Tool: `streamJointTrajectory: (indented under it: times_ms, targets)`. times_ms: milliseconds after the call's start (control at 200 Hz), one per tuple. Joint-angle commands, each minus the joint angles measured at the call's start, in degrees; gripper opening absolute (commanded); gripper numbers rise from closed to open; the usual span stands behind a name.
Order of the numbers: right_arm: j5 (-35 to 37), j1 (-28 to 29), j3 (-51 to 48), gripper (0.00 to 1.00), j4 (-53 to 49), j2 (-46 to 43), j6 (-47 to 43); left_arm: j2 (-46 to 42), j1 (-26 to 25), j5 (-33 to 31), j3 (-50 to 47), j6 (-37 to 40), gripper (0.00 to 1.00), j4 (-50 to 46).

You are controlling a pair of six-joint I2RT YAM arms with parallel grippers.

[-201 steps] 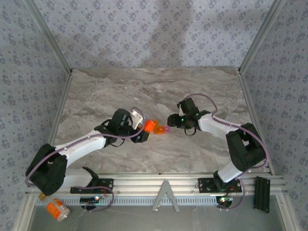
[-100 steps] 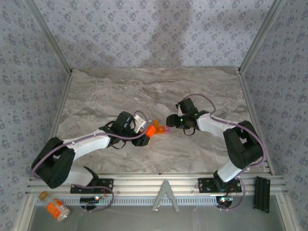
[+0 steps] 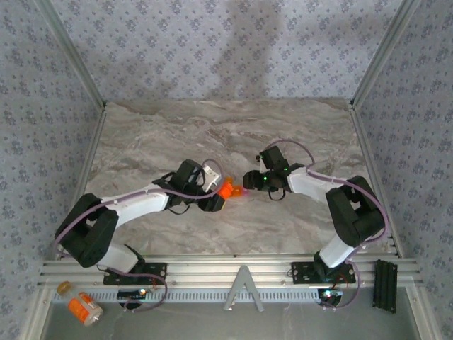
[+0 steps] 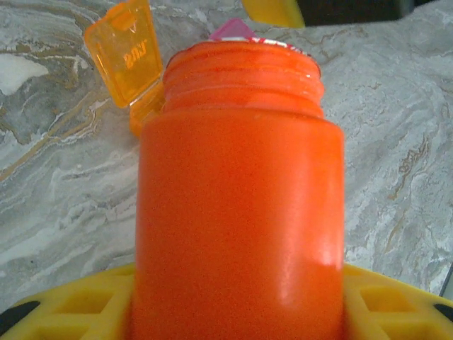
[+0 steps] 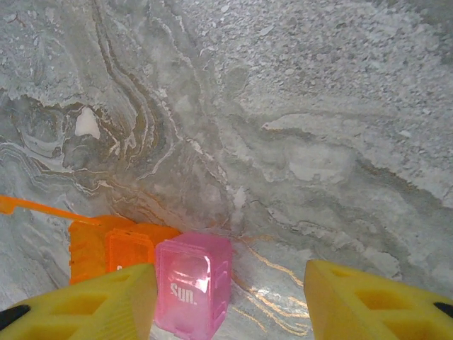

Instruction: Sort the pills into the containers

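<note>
- Left pincer clamped on orange pill bottle, threaded neck bare, mid-frame.
- Right pincer fingers apart; pink-ended pill box lower left on desk.

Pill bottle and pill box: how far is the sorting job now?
Done: the bottle is uncapped and one orange lid of the pill box stands open. In hand: the left gripper holds the bottle; the right gripper is open by the box's pink end. Left: likely the sorting itself.
</note>
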Motion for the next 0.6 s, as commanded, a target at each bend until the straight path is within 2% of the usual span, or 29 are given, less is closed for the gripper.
streamJointTrajectory:
  times_ms: [0, 595]
  targets:
    - [0.1, 0.6, 0.8, 0.59, -0.5, 0.7, -0.8, 0.9, -0.5, 1.0, 2.5, 1.8, 0.00, -2.8]
    - [0.1, 1.4, -0.2, 0.58, 1.0, 1.7, 0.0, 3.8, -0.7, -0.3, 7.0, 4.7, 0.00, -10.4]
